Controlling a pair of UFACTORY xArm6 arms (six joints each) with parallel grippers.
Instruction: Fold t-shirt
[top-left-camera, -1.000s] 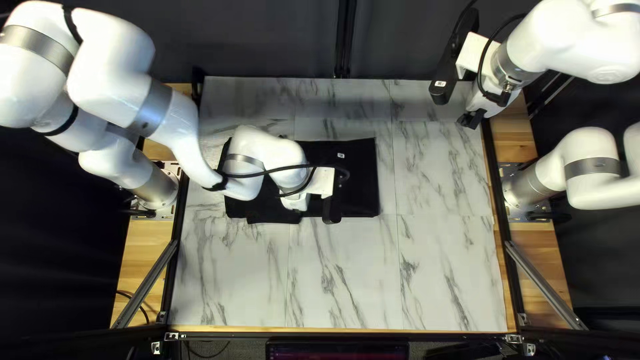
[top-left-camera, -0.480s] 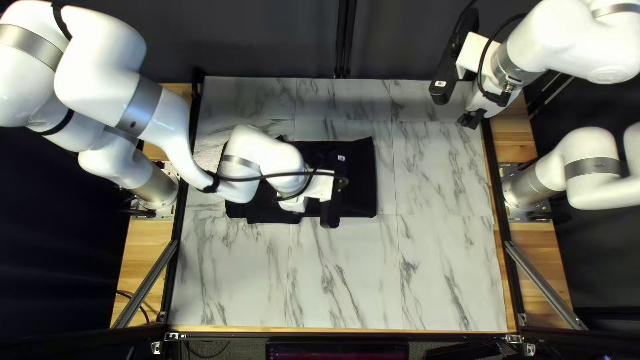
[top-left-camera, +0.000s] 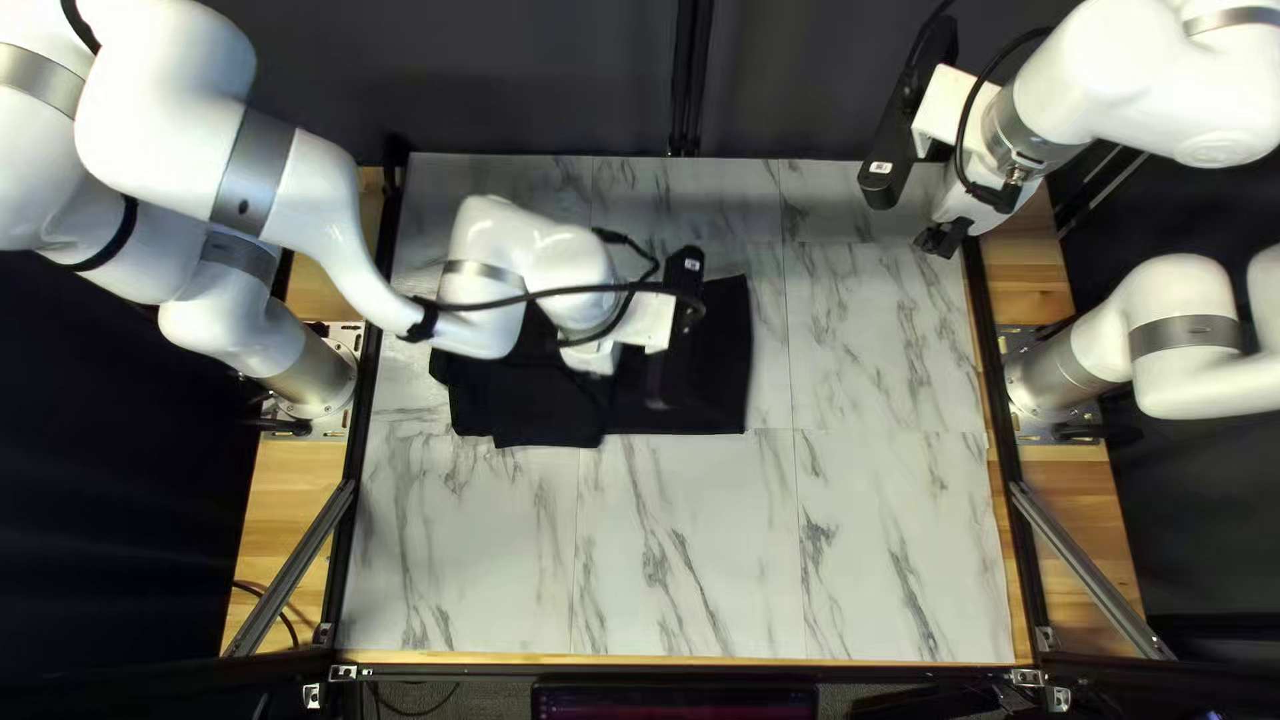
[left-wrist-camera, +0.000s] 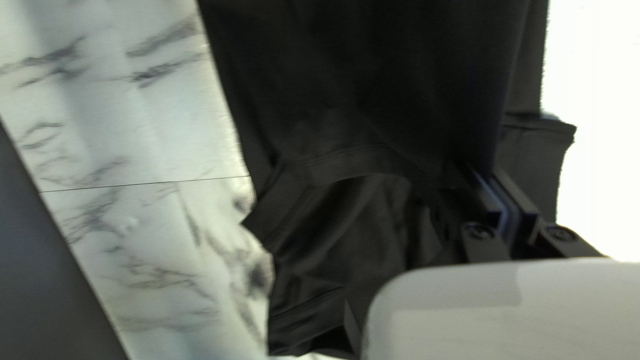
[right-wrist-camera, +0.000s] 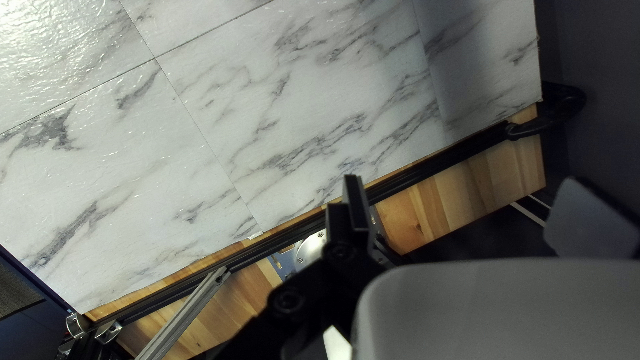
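Presumably mid-fold: the left gripper (left-wrist-camera: pixel 502 197) has its fingers drawn together with the tips sunk in dark cloth. They appear to pinch a fold of the black t-shirt (top-left-camera: pixel 712 360). The shirt lies on the marble-patterned table (top-left-camera: pixel 700 560), left of centre in the top left view, beneath the left arm's wrist. The right gripper (top-left-camera: pixel 942 238) hangs spread and empty above the table's far right corner, well apart from the garment.

To do the step well, the pinched edge should likely be carried low and level across the body of the shirt. It should be laid flush with the opposite hem and released only once the cloth rests flat. A steep lift risks dragging the lower layers.

Obscured: the left arm's wrist covers much of the shirt from above, so the sleeves and collar cannot be located. Black on black leaves the number of layers pinched unclear. In the right wrist view only one finger shows plainly.
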